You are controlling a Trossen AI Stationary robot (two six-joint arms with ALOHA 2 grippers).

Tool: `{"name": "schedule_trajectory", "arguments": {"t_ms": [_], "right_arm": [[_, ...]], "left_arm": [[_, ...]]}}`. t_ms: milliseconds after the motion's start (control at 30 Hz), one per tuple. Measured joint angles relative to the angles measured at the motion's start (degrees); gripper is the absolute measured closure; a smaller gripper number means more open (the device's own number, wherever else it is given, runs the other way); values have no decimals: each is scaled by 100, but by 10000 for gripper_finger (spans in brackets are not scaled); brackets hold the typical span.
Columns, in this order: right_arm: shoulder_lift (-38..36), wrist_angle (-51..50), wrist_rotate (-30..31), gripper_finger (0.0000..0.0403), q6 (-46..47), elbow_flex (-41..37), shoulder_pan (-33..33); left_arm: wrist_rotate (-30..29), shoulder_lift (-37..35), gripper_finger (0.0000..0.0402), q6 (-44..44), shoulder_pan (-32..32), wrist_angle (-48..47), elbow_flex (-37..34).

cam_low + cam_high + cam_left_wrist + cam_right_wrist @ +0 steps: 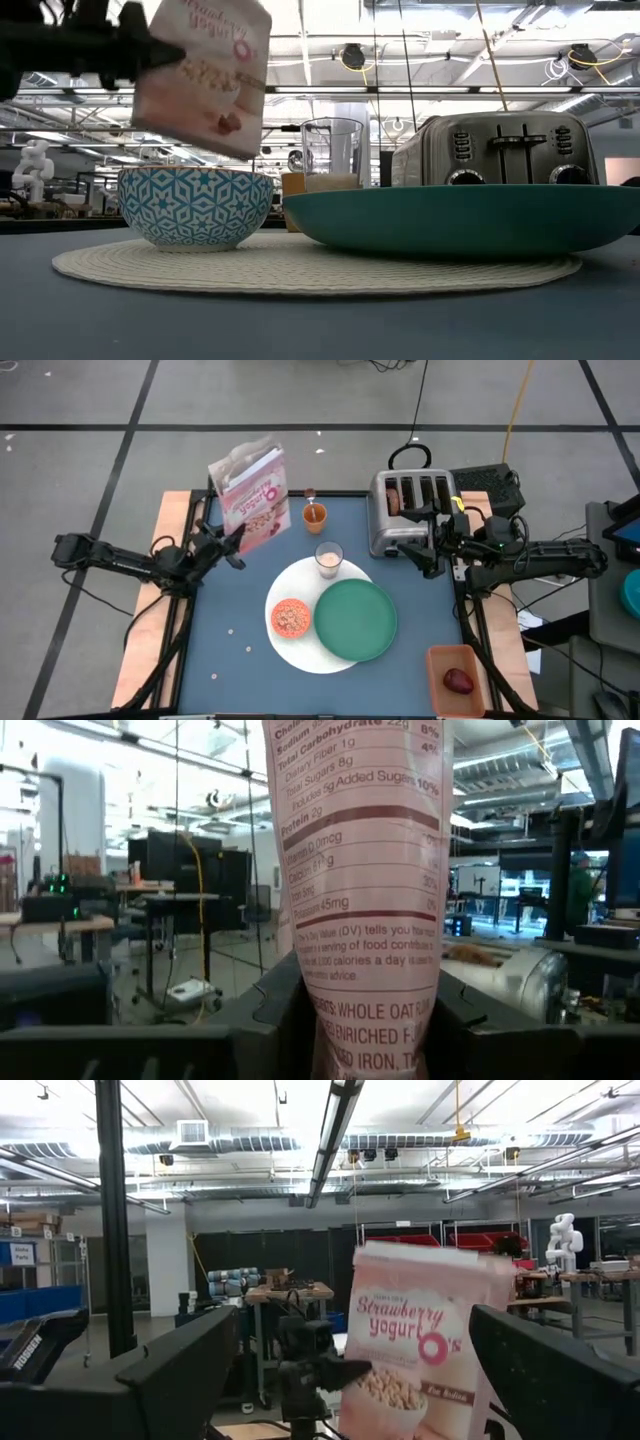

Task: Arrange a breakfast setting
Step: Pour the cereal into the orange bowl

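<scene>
Cereal box held up in your left gripper

Cereal box [252,497] is off the table and tilted, clamped between the fingers of your left gripper [232,543] at its lower edge. From the left wrist view the box's [362,890] nutrition panel fills the middle of the picture, with a dark finger [268,1010] pressed against each side. In the low view the box [205,72] hangs above the patterned bowl [196,207], clear of its rim.

Your right gripper [424,540] hangs over the front of the toaster [408,508] with its fingers spread wide and nothing between them. Its wrist camera looks across at the box [425,1350], which shows a strawberry yogurt label.

On the table you have a large white woven placemat with the small bowl [291,618] resting on its left part; cereal shows inside the bowl. A green plate [356,620] overlaps the white placemat's right side. The milk glass [329,558] stands at the white placemat's far edge, and the orange cup [315,515] stands beyond it, near the box's lower corner. Something brown sits in one toaster slot [394,499]; you cannot tell what it is. A dark-red fruit [458,681] lies in the tan bin [441,657] at the table's near right corner. A few loose cereal pieces [231,631] lie on the mat left of the white placemat.
</scene>
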Motion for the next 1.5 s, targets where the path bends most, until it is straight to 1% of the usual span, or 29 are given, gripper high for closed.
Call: {"name": "schedule_trajectory", "arguments": {"t_ms": [67,133,333,467,600,1033,1233,1400,1500], "right_arm": [[0,0,0,12,-28,0,0],[4,-1,0,12,-44,0,0],[4,2,2,12,-30,0,2],[4,-1,2,12,-27,0,2],[4,-1,2,12,-28,0,2],[4,-2,2,12,-132,-2,2],[4,-1,2,12,-132,-2,2],[4,-3,2,12,-132,-2,2],[4,-3,2,12,-132,-2,2]], "left_arm": [[-43,-5,280,-140,53,47,-178],[-139,3,280,-161,116,-182,-146],[-207,87,280,-301,427,-297,-144],[-203,200,280,-648,619,-601,-144],[-190,436,280,-1011,794,-877,-144],[-184,1275,280,-1511,1498,-900,-144],[-188,1508,280,-1616,1465,-839,-129],[-233,1512,280,-1625,1271,-936,-127],[-251,1506,280,-1645,1189,-1152,-125]]}}
